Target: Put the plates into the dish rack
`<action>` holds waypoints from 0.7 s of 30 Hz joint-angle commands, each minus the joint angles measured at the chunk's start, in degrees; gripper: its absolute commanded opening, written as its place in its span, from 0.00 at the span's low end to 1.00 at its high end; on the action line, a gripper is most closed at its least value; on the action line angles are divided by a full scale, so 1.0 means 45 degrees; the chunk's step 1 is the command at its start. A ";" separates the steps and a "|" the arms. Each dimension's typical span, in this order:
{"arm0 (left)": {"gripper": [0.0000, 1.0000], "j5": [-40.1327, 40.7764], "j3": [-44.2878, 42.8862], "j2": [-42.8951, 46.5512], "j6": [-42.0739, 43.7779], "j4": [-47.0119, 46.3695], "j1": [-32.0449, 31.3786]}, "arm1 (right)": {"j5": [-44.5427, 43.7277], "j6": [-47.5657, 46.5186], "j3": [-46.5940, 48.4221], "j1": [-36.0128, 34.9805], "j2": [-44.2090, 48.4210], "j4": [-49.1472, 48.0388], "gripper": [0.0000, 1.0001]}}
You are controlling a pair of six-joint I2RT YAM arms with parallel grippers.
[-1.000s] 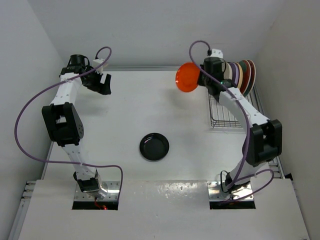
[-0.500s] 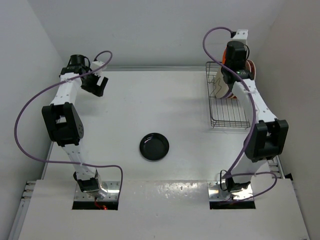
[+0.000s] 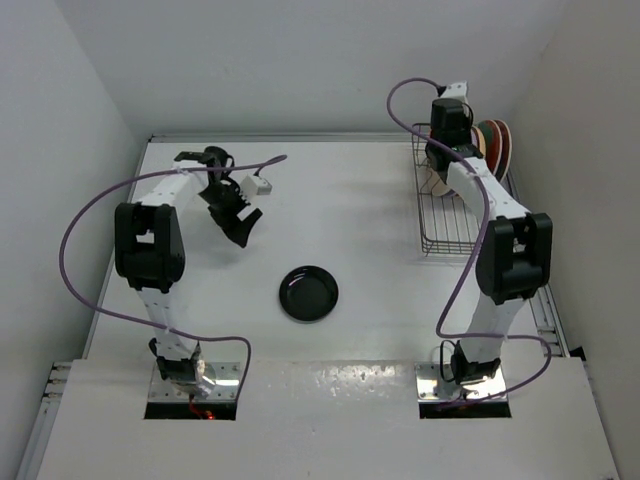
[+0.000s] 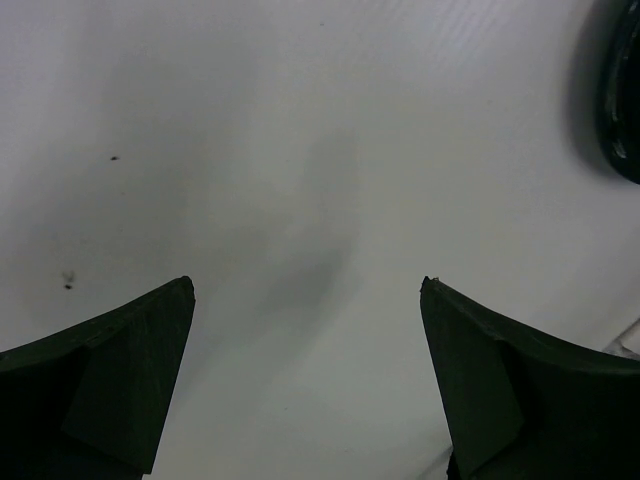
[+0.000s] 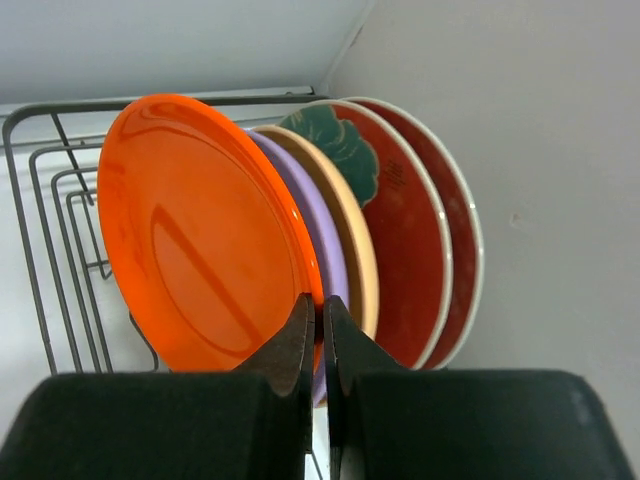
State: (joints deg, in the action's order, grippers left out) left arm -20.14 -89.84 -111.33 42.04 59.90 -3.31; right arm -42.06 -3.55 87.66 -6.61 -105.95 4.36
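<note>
The dish rack stands at the far right with plates upright in it. In the right wrist view my right gripper is shut on the rim of the small bright orange plate, held upright among the rack's wires. Behind it stand the lavender plate, the pale orange plate and two red plates. A cream edge shows beside my right gripper. The small black plate lies flat mid-table, its rim in the left wrist view. My left gripper is open and empty above the bare table.
White walls close in the table at the back and on both sides. The rack's near half holds no plates. A purple cable loops beside the left arm.
My right gripper carried the orange plate from left of the rack into it, beside the lavender plate. My left arm swung from the far left corner toward the table's middle.
</note>
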 commanded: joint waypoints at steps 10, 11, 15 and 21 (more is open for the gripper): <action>1.00 -0.1833 -0.0015 -0.0239 -0.0533 0.0361 -0.1510 | -0.3872 -0.4613 -0.0084 -0.1146 -0.1415 -0.4403 0.00; 1.00 -0.1833 -0.0015 -0.0241 -0.0534 0.0361 -0.1665 | -0.3991 -0.4814 -0.0124 -0.1206 -0.1416 -0.5141 0.00; 1.00 -0.1833 -0.0152 -0.0358 -0.0806 0.0245 -0.1939 | -0.4499 -0.5167 -0.0377 -0.1616 -0.1552 -0.5655 0.00; 1.00 -0.1600 -0.0269 -0.0358 -0.0925 0.0244 -0.1940 | -0.4346 -0.3184 -0.0749 -0.1753 -0.1494 -0.3892 0.00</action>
State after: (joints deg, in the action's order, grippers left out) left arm -26.57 -89.19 -112.71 38.30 60.77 -11.92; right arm -60.38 -23.33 84.18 -14.50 -113.47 -15.75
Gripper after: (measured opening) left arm 0.997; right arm 0.009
